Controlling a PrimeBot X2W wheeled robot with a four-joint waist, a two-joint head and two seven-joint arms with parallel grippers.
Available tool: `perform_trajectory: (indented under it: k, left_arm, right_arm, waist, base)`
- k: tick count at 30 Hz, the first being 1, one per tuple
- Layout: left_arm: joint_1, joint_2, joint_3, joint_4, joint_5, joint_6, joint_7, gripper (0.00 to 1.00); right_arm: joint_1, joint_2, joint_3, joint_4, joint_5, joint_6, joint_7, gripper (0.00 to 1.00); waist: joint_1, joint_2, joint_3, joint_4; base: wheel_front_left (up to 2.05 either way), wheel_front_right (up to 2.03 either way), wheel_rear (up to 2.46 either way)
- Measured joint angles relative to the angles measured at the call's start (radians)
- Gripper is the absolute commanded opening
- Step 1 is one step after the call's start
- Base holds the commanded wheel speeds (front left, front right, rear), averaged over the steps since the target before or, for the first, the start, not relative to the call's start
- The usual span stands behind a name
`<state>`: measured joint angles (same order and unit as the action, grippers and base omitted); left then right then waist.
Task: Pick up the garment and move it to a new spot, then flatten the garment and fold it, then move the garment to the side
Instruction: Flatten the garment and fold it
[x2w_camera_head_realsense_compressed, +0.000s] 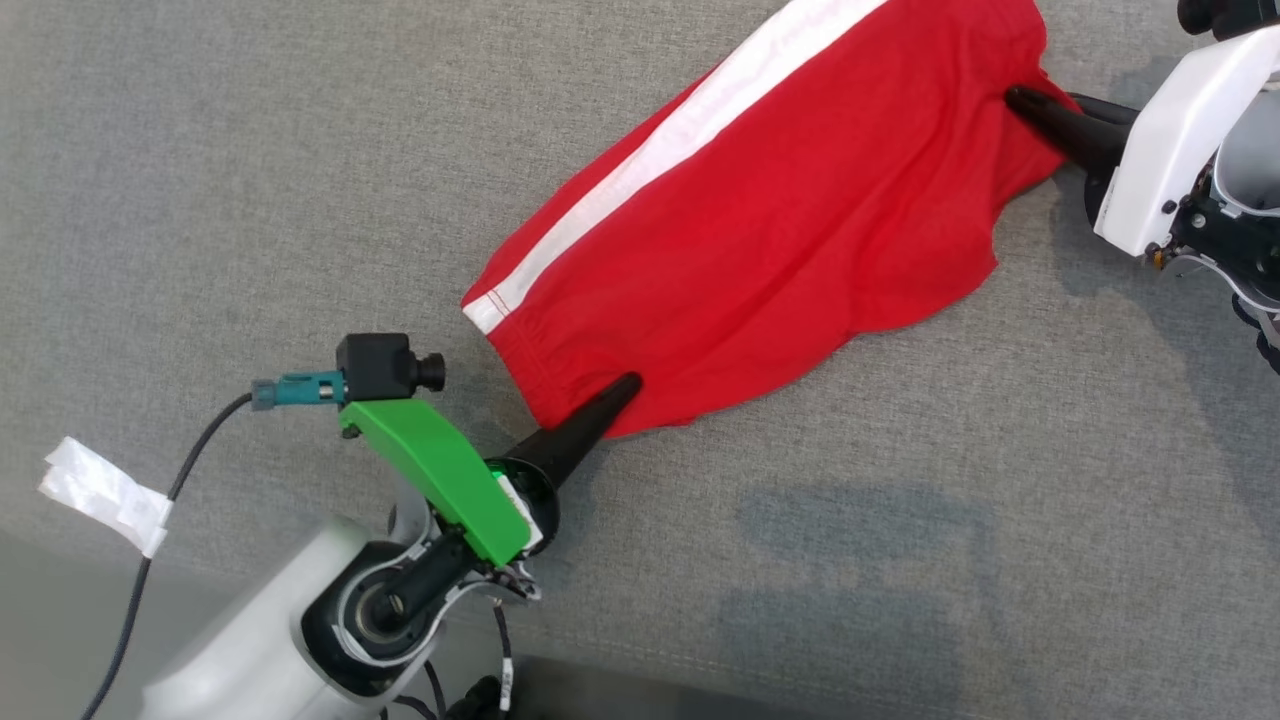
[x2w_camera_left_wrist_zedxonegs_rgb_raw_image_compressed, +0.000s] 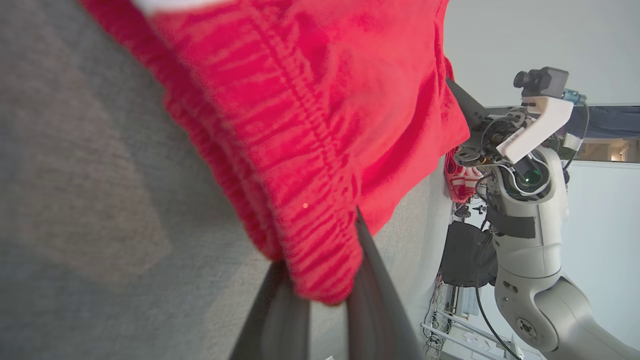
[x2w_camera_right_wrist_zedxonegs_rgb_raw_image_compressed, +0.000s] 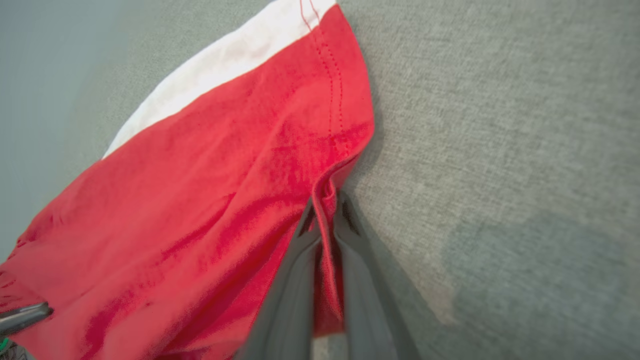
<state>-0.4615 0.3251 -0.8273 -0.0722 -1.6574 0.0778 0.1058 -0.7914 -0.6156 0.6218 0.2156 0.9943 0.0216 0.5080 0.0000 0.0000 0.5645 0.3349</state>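
Red garment (x2w_camera_head_realsense_compressed: 760, 230) laid diagonally on grey cloth surface (x2w_camera_head_realsense_compressed: 300, 150), stretched from 7 o'clock to 1 o'clock in head view. White stripe (x2w_camera_head_realsense_compressed: 680, 130) along 11 o'clock edge.
Left gripper (x2w_camera_head_realsense_compressed: 630, 385) clenched on waistband (x2w_camera_left_wrist_zedxonegs_rgb_raw_image_compressed: 300, 190) at 7 o'clock end. Right gripper (x2w_camera_head_realsense_compressed: 1015, 97) clenched on hem (x2w_camera_right_wrist_zedxonegs_rgb_raw_image_compressed: 332, 100) at 2 o'clock end.
Both grasps judged secured.
Wrinkles seen, no fold seen. Flattening judged unfinished; folding and shift aside outstanding.
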Motion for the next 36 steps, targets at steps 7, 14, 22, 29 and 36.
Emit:
perform_trajectory:
  k: [7,14,22,29,36]
  left_arm:
    - [-0.037,0.085,0.035,0.0,-0.008,-0.053,0.064,0.0]
    - [-0.061,0.194,0.046,-0.001,-0.012,-0.101,0.147,0.0]
    - [-0.061,0.271,0.041,0.005,-0.029,-0.148,0.23,0.0]
    - [-0.059,0.312,0.025,0.03,-0.038,-0.158,0.282,0.0]
    - [-0.06,0.329,0.049,0.05,-0.054,-0.167,0.295,0.0]
  right_arm:
    - [0.05,0.015,-0.035,-0.011,0.048,0.004,-0.026,0.0]
    - [0.163,0.052,-0.079,-0.08,0.114,0.004,-0.109,0.0]
    - [0.319,0.069,-0.124,-0.164,0.162,-0.003,-0.21,0.0]
    - [0.452,0.087,-0.136,-0.257,0.179,-0.016,-0.281,0.0]
    - [0.541,0.088,-0.137,-0.342,0.179,-0.032,-0.331,0.0]
  waist:
    - [0.0001,0.0,-0.015,-0.022]
    - [0.0,0.0,-0.031,-0.06]
    - [0.0,0.0,-0.056,-0.127]
    - [0.0,0.0,-0.08,-0.181]
    - [0.0,0.0,-0.109,-0.205]
  base:
    - [0.0,0.0,0.0]
    - [0.0,0.0,0.0]
    - [0.0,0.0,0.0]
    - [0.0,0.0,0.0]
    - [0.0,0.0,0.0]
